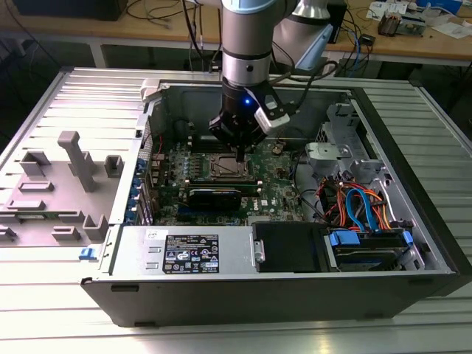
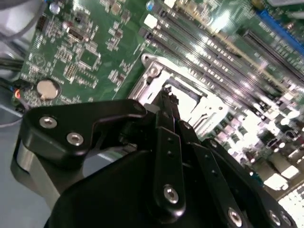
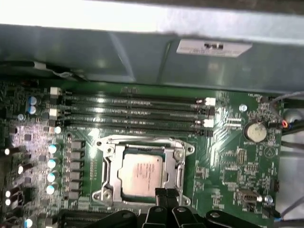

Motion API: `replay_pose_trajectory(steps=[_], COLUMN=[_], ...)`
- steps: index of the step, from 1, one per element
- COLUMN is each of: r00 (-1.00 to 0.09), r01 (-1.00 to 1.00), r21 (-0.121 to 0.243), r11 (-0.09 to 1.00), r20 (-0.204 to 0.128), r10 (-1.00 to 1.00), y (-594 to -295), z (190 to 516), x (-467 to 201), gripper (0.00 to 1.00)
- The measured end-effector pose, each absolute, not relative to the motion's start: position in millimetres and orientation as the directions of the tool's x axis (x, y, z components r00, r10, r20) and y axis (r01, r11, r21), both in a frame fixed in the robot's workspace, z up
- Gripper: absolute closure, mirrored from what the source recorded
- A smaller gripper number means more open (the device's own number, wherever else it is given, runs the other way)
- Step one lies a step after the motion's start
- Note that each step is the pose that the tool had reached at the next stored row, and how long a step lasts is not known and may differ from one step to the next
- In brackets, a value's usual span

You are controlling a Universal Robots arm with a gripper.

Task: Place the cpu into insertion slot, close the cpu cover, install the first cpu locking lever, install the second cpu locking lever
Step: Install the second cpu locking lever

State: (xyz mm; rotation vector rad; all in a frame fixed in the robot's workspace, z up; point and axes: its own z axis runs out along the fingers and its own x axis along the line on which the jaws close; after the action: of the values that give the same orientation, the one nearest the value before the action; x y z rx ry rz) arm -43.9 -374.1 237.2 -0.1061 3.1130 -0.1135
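Inside the open case, my gripper (image 3: 160, 194) hangs with fingers pinched together, empty, at the insertion slot's (image 3: 142, 172) edge. I see the cpu (image 3: 140, 173) seated, the cpu cover (image 3: 112, 164) down. Risk: closed tips slipping and scraping the board (image 3: 237, 166).

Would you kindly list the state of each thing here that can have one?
cpu: seated flat in the insertion slot.
cpu cover: closed down around the cpu.
gripper: fingers shut, tips at the cover's edge.
computer case: lying open, side panel off.
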Motion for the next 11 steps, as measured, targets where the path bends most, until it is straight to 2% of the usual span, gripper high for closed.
replay_pose_trajectory(steps=[1,7,10,11], r00=[-0.997,-0.997,-0.997,-0.997], r01=[-0.067,-0.067,-0.067,-0.067], r21=[-0.083,-0.083,-0.070,-0.053], r11=[0.994,0.994,0.995,0.996], r20=[-0.022,-0.022,-0.022,-0.024], r10=[-0.069,-0.069,-0.069,-0.068], y=[-376,-392,-396,-397], z=[237,237,237,237], x=[-44,-45,-47,-47], gripper=[0.89,0.89,0.89,0.89])
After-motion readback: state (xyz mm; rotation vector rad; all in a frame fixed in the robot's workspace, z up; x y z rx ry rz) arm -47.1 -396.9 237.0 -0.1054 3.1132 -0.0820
